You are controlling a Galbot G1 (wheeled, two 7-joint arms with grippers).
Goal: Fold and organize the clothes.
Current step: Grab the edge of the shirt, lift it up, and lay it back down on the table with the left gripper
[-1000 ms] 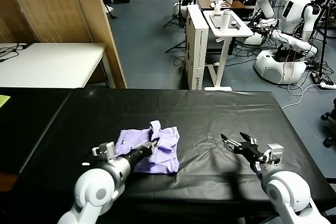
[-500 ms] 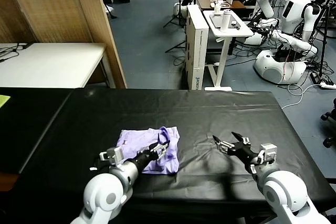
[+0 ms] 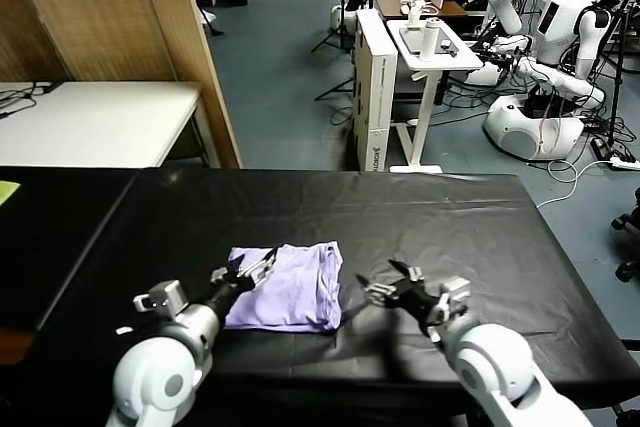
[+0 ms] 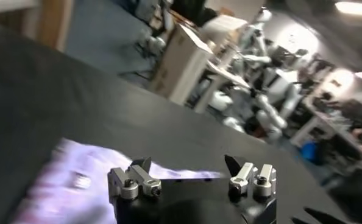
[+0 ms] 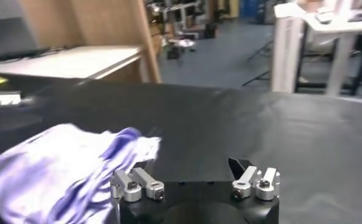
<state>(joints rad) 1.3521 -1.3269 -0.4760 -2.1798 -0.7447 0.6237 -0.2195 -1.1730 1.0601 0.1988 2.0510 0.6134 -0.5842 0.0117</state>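
Observation:
The lavender T-shirt lies folded into a rough rectangle on the black table, near its front edge. My left gripper is open over the shirt's left edge; the shirt shows under it in the left wrist view. My right gripper is open and empty, just right of the shirt's right edge. In the right wrist view the shirt lies beside one open finger. No printed graphic shows.
A white table and a wooden partition stand at the back left. A white stand and other robots are beyond the table's far edge.
The shirt's raised fold has been laid flat. My left gripper let go and drew back to the shirt's left edge. My right gripper moved left toward the shirt's right edge.

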